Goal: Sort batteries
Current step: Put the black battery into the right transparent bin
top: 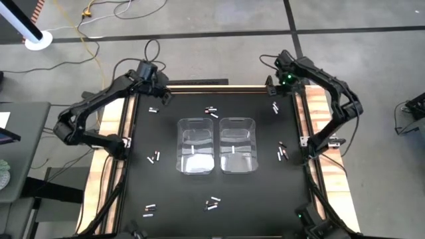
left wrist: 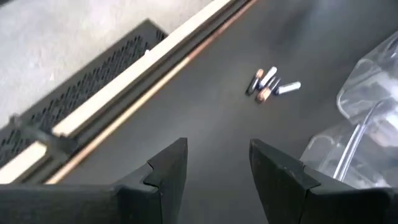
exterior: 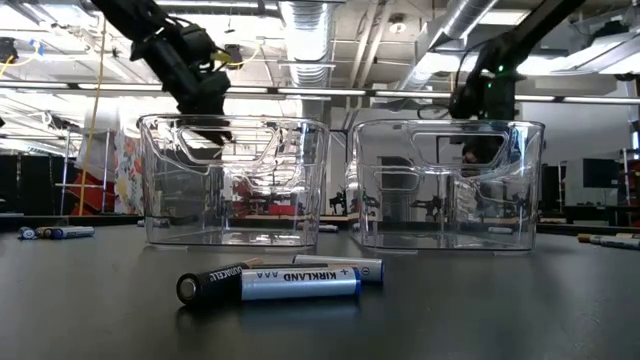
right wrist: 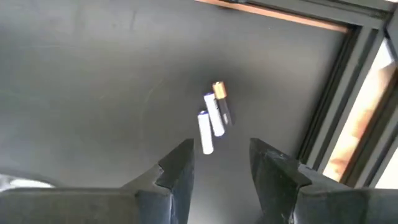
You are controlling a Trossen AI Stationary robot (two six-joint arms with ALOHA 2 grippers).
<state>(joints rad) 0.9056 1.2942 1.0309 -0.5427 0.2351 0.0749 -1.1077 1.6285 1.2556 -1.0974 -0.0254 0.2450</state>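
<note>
The black table (top: 219,199) fills the middle of the scene, with wooden rails down its two sides. At its centre stand two clear plastic bins side by side, nearly touching: the left bin (top: 195,145) and the right bin (top: 238,145), each with a light battery lying on its floor.

The left arm (top: 99,109) reaches to the far left corner of the table, well away from the bins. Its left gripper (left wrist: 214,165) hangs above bare table, fingers spread with a clear gap and nothing between them. The right arm (top: 332,106) bends to the far right corner, and the right gripper (right wrist: 219,163) hangs there with its fingers apart and empty.

The batteries are scattered in small clusters all around the bins. One cluster (right wrist: 212,116) of two white ones and a dark copper-tipped one lies on the table just ahead of the right gripper's fingers. Another cluster (left wrist: 272,84) lies beyond the left gripper, near the far edge of the left bin. A cluster (exterior: 268,281), with one dark and two silver, lies in front of the bins at the near side of the table. More sit off each side of the bins.
</note>
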